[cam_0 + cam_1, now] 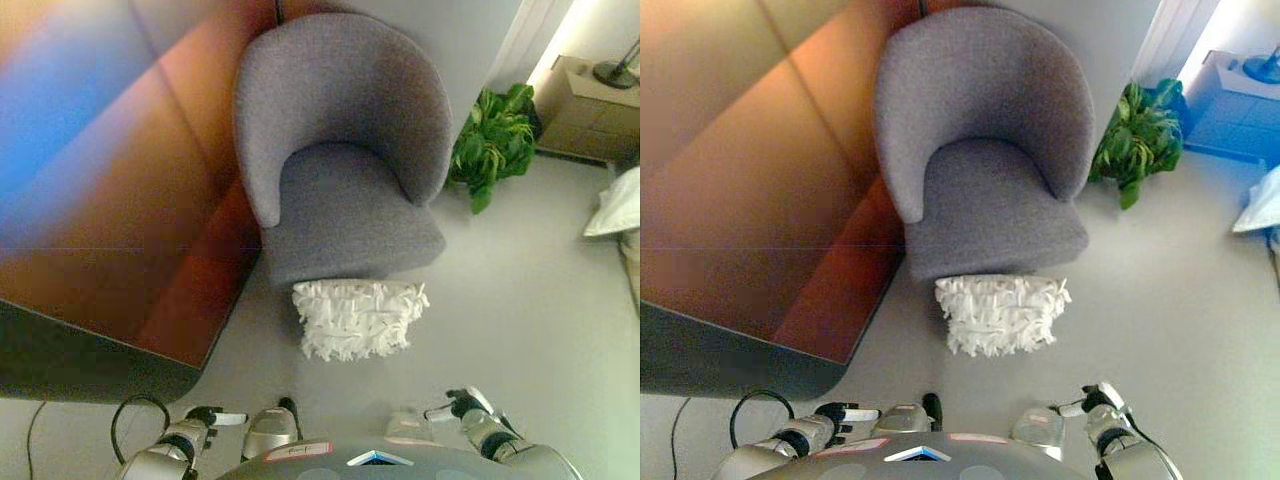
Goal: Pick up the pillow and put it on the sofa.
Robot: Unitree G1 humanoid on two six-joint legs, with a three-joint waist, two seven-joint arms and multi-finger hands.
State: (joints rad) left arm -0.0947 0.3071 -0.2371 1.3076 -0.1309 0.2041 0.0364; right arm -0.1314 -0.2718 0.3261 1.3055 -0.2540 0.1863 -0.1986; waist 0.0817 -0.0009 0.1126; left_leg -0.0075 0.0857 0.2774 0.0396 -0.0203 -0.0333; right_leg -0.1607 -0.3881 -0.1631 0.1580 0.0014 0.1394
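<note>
A white shaggy pillow (358,317) lies on the grey floor, leaning against the front of the grey armchair sofa (345,150). The sofa's seat (350,205) has nothing on it. My left hand (208,418) is low at the bottom left, well short of the pillow, with relaxed fingers and nothing in it. My right hand (458,405) is at the bottom right, below and to the right of the pillow, also relaxed and holding nothing. Both hands also show in the right eye view: left (836,415), right (1092,403).
A wooden wall panel (120,180) with a dark base edge (90,375) runs along the left, close to the sofa's side. A green potted plant (492,142) stands right of the sofa. A cabinet (590,110) and a white cloth (618,205) are at the far right.
</note>
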